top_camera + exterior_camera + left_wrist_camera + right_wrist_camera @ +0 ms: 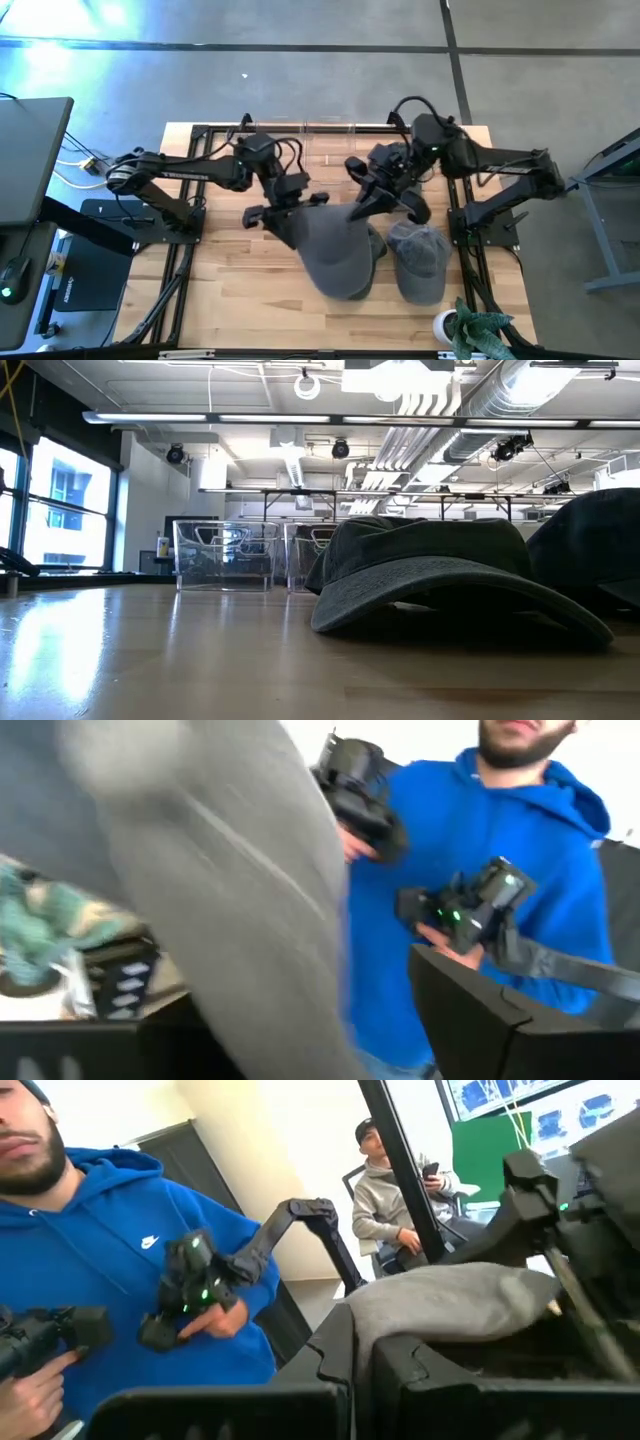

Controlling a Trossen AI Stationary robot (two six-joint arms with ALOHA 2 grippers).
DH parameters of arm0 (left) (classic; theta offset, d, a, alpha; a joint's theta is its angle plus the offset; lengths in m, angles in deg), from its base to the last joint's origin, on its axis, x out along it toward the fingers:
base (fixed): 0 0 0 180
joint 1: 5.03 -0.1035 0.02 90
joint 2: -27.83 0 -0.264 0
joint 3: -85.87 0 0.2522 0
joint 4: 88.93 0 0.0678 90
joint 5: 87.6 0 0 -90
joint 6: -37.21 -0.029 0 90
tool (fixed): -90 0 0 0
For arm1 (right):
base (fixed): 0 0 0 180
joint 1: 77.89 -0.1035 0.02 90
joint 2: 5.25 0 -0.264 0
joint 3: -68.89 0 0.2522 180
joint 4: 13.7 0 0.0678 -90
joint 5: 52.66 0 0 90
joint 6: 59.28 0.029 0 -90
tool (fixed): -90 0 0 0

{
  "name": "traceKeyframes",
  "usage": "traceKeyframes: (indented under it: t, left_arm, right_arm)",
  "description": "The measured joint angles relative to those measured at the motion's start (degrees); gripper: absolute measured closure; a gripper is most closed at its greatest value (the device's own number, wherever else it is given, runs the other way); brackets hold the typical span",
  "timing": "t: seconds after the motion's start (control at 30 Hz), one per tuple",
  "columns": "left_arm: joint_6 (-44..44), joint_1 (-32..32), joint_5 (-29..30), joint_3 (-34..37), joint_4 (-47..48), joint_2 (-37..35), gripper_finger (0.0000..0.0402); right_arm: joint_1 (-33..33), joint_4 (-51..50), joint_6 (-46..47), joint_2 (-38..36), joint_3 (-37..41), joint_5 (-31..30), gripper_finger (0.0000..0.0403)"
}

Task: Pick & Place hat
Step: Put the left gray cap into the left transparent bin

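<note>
A dark grey hat (335, 255) shows at the table's middle in the high view, between my two grippers. My right gripper (362, 208) is shut on its far right edge, and the cloth (450, 1305) bulges over that gripper's fingers. My left gripper (290, 205) stands open at the hat's far left edge. The grey cloth (240, 890) hangs blurred close in front of the left wrist camera. A lighter grey hat (420, 262) lies on the table to the right. In the low view two hats (430, 580) (590, 545) rest on the tabletop and neither gripper shows. My left gripper is open beside the hat's far left edge (300, 215); I cannot tell whether it touches the cloth. My right gripper pinches the hat's far right edge (358, 218) between its shut fingers, coming level from the table's right. The cloth (400, 1315) bunches over the fingers, which hide the contact itself.
Clear plastic bins (325, 130) (225, 555) stand at the table's far edge. A white cup (445, 322) and a green plant (480, 330) sit at the near right corner. A person in a blue hoodie (90, 1230) holds hand controllers beyond the table; another person sits farther back.
</note>
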Motion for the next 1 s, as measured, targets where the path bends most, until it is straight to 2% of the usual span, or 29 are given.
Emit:
traceKeyframes:
  t: [0.2,0.43,0.67,0.77,0.83,1.0]
  left_arm:
    - [4.35,0.43,0.12,-0.03,-4.41,-5.36,0.0249]
    - [-3.01,0.35,7.39,-0.03,-6.13,-7.82,0.0307]
    - [-4.77,0.33,8.37,-0.05,-3.60,-7.69,0.0367]
    - [-7.50,0.33,9.38,-0.05,-1.37,-7.67,0.0394]
    - [-7.96,0.33,10.54,-0.05,-1.11,-7.67,0.0395]
    - [-8.08,0.33,12.41,-0.05,-0.86,-7.67,0.0394]
  right_arm:
    - [-0.01,-7.42,0.04,-3.18,0.00,-2.01,0.0401]
    - [-0.92,-7.31,-0.22,-2.83,-0.07,-1.80,0.0400]
    - [-0.90,-5.84,-1.46,-1.85,-0.04,-2.23,0.0393]
    - [-0.90,-5.84,-1.00,-1.75,-0.04,-2.43,0.0376]
    - [-0.90,-5.83,-0.11,-1.63,-0.04,-2.48,0.0355]
    - [-0.33,-4.29,1.10,-1.63,-0.04,-4.82,0.0277]
